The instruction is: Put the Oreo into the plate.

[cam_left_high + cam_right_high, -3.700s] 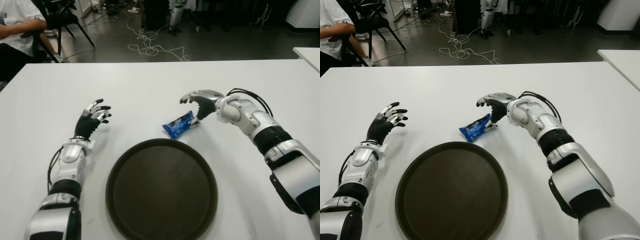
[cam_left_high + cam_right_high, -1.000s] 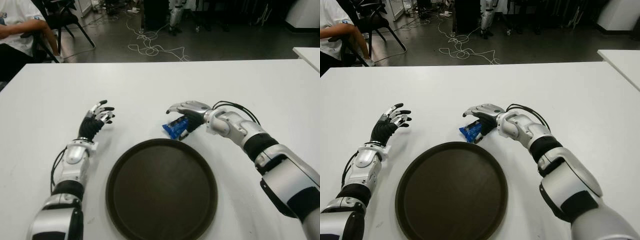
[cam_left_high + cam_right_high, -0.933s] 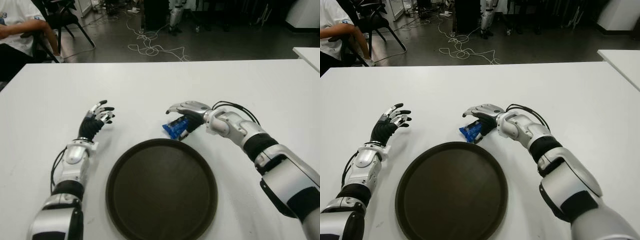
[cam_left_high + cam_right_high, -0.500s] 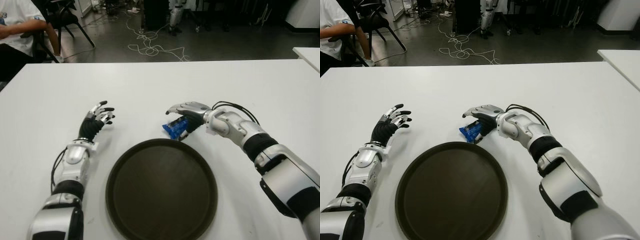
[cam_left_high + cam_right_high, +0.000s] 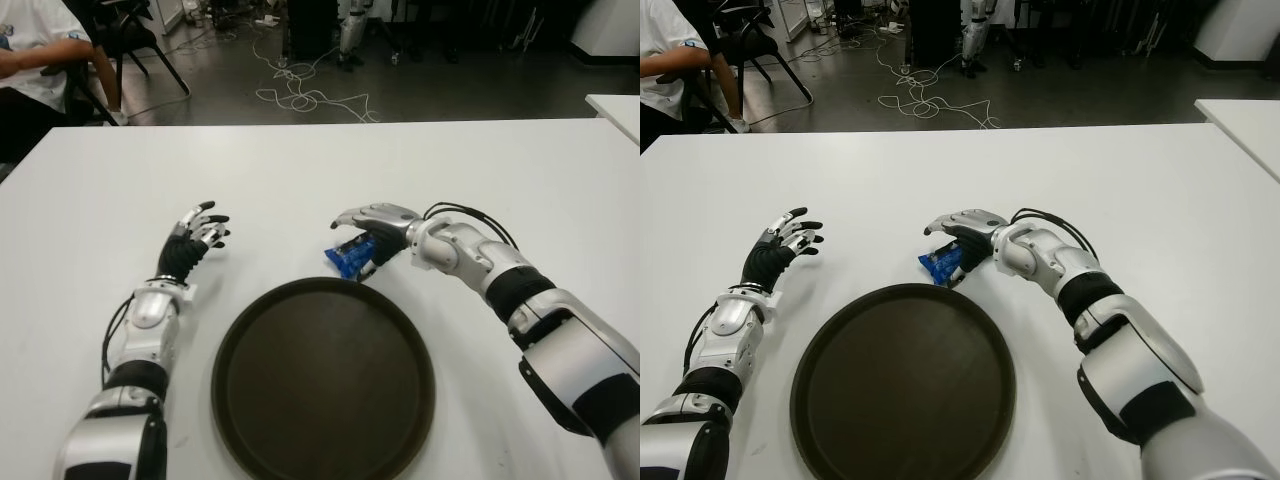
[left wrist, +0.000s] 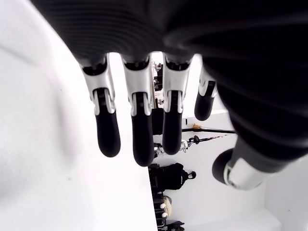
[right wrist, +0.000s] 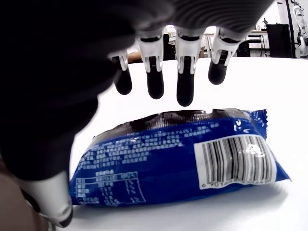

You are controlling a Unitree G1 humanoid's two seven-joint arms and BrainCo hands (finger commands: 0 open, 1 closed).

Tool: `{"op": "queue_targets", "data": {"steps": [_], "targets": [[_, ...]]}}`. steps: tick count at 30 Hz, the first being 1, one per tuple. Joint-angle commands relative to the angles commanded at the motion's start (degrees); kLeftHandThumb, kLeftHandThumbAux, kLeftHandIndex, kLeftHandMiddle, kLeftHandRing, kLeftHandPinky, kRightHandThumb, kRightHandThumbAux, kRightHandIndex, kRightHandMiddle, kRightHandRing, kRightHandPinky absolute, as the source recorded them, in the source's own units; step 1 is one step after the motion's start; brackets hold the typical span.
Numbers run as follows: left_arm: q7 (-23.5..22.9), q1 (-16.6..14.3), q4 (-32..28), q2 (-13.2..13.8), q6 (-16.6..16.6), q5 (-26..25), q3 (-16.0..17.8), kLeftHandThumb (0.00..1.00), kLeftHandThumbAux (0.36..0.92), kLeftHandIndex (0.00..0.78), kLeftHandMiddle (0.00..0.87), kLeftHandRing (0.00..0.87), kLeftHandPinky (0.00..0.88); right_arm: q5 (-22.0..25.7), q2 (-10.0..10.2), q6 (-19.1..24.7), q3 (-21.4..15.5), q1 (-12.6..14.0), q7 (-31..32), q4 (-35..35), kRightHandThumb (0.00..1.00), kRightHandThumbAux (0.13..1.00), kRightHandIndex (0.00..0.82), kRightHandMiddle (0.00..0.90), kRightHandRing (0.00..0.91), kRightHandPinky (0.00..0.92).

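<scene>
Left hand (image 5: 195, 236) shows over the white table (image 5: 90, 230), left of the plate and well apart from it; fingers (image 6: 137, 120) extended and spread, holding nothing.

Plate (image 5: 323, 380): dark, round, flat on the table in front of the robot, nothing inside it.

Oreo (image 5: 351, 256): blue wrapped pack, lying on the table just beyond the plate's far rim, not in the plate. In the right wrist view the barcode panel faces the camera (image 7: 183, 156) and the pack sits flat on the white surface.

Right hand (image 5: 372, 232) arches over the Oreo from the right side. Fingertips (image 7: 185, 89) hang just above the pack's far edge, thumb low beside the near edge. Fingers not closed on the pack; no grasp.

Person seated at the far left, beyond the table (image 5: 35, 60).
</scene>
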Motion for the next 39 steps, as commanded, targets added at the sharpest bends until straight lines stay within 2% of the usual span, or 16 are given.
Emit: {"op": "queue_targets", "data": {"steps": [12, 21, 28, 39], "targets": [[-0.22, -0.09, -0.02, 0.34, 1.01, 0.28, -0.29, 0.15, 0.605, 0.166, 0.299, 0.323, 0.349, -0.06, 0.17, 0.63, -0.32, -0.13, -1.49, 1.02, 0.0, 0.705, 0.184, 0.171, 0.175, 0.147], [-0.3, -0.28, 0.05, 0.29, 1.38, 0.04, -0.17, 0.158, 0.617, 0.16, 0.3, 0.328, 0.369, -0.05, 0.45, 0.54, -0.46, -0.66, -2.33, 2.68, 0.0, 0.691, 0.177, 0.166, 0.177, 0.147], [-0.02, -0.31, -0.13, 0.03, 1.16, -0.07, -0.07, 0.156, 0.622, 0.173, 0.316, 0.336, 0.364, 0.06, 0.26, -0.17, -0.7, -1.07, -3.29, 3.76, 0.0, 0.731, 0.199, 0.187, 0.192, 0.174], [0.13, 0.02, -0.79, 0.08, 0.91, 0.21, -0.26, 0.162, 0.607, 0.159, 0.295, 0.324, 0.366, 0.23, 0.48, 1.22, -0.92, -1.73, -2.24, 5.28, 0.0, 0.744, 0.18, 0.18, 0.187, 0.179]]}}
